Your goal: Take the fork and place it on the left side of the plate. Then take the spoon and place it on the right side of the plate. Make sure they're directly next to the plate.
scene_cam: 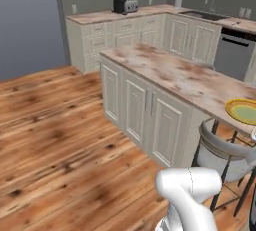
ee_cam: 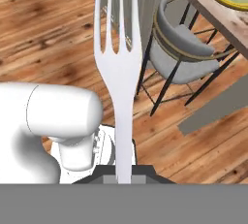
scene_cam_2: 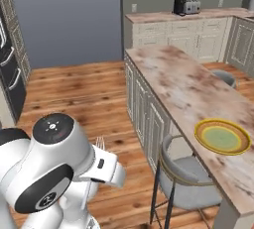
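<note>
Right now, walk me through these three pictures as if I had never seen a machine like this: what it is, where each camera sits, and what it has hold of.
This is a simulated kitchen with a white robot arm on a base that drives. Two cameras ride on the base behind the arm: the left base view looks from its left, the right base view from its right. The third camera sits on the hand, looking along the gripper.

The gripper is shut on the fork, whose handle rises from between the fingers with the tines pointing away, over the wooden floor. In the right base view the tines peek up behind the arm.

On the island counter lies the plate, yellow-rimmed with a green centre. A grey stool stands beneath the counter's edge.
</note>
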